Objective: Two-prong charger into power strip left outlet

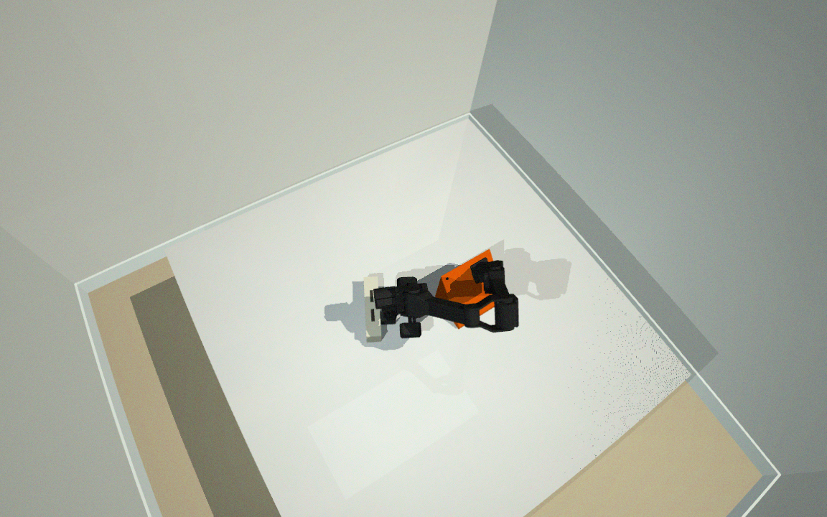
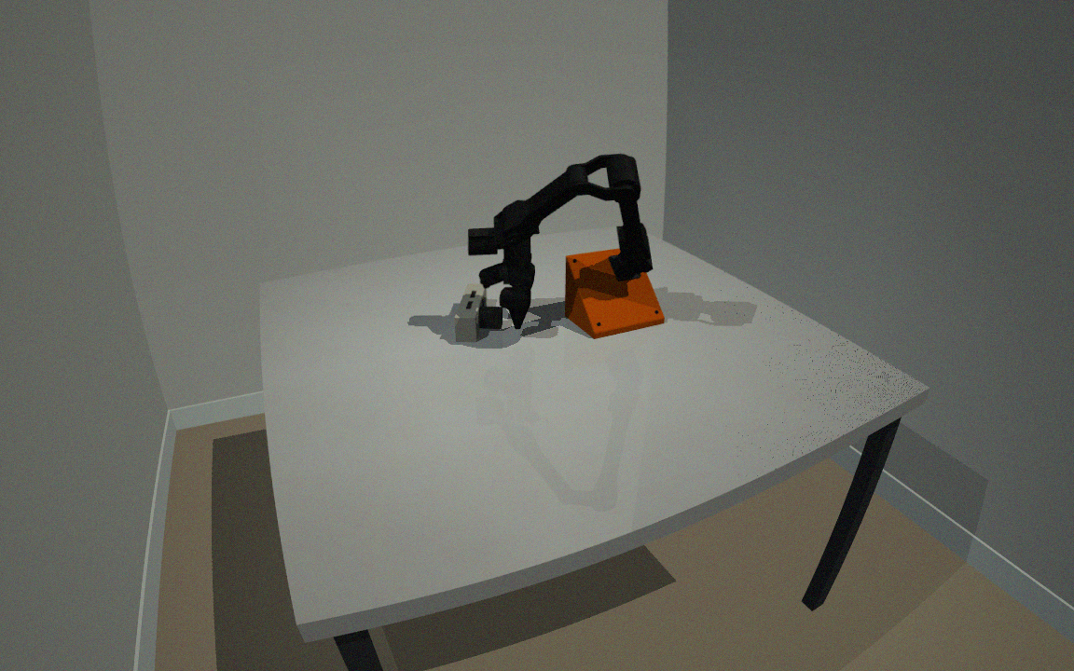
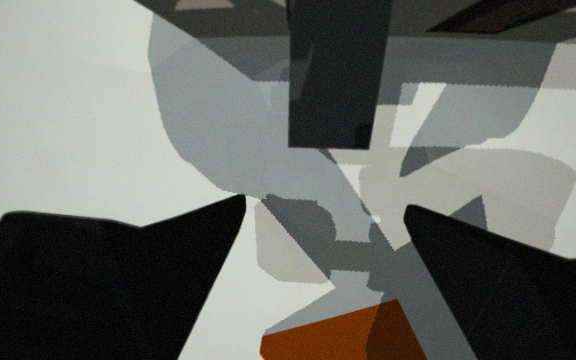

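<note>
The power strip (image 1: 373, 332) (image 2: 466, 326) (image 3: 243, 22) is a pale block on the table, with dark slots in its top. The charger (image 2: 489, 318) (image 3: 335, 75) is a black block at the strip's side that faces the arm's base. Its prongs are hidden, and I cannot tell whether they sit in an outlet. My gripper (image 2: 518, 323) (image 3: 323, 207) points down on the base side of the charger, with its fingers apart and nothing between them. In the wrist view the charger is above the gap between the fingertips. From overhead the arm hides the fingertips.
An orange wedge (image 1: 484, 257) (image 2: 624, 317) (image 3: 318, 332) stands at the arm's base, to the right of the strip in the top and exterior views. The arm arches over from it. The white table (image 1: 262, 257) (image 2: 407, 467) carries shadows of the arm. Walls rise behind the table.
</note>
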Tool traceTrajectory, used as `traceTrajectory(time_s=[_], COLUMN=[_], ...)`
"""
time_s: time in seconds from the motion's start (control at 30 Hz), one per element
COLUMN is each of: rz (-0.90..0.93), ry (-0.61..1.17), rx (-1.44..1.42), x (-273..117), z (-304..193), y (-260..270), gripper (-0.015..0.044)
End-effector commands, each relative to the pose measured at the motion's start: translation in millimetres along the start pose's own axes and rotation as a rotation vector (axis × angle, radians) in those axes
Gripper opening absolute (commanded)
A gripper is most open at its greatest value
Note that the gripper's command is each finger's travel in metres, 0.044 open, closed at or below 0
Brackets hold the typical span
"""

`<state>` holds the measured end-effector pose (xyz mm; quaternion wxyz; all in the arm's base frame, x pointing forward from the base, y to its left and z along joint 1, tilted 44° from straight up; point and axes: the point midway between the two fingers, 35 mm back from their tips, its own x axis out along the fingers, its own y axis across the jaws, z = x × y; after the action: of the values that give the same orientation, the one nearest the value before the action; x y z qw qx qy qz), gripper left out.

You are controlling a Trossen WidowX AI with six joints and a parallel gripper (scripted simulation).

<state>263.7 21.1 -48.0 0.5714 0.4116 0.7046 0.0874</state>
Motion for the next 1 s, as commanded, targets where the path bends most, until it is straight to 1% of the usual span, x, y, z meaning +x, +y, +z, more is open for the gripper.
traceTrajectory(time_s=[0.0, 0.27, 0.33, 0.97], rz=[-0.032, -0.044, -0.033, -0.031], ry=[-0.142, -0.554, -0.623, -0.632], rx=[0.039, 0.181, 0.206, 0.210], x=[-21.0, -72.3, -80.8, -81.9], z=[1.3, 1.8, 1.2, 1.1], y=[1.3, -0.6, -1.1, -1.2], gripper=[0.0440, 0.0440, 0.0440, 0.0440])
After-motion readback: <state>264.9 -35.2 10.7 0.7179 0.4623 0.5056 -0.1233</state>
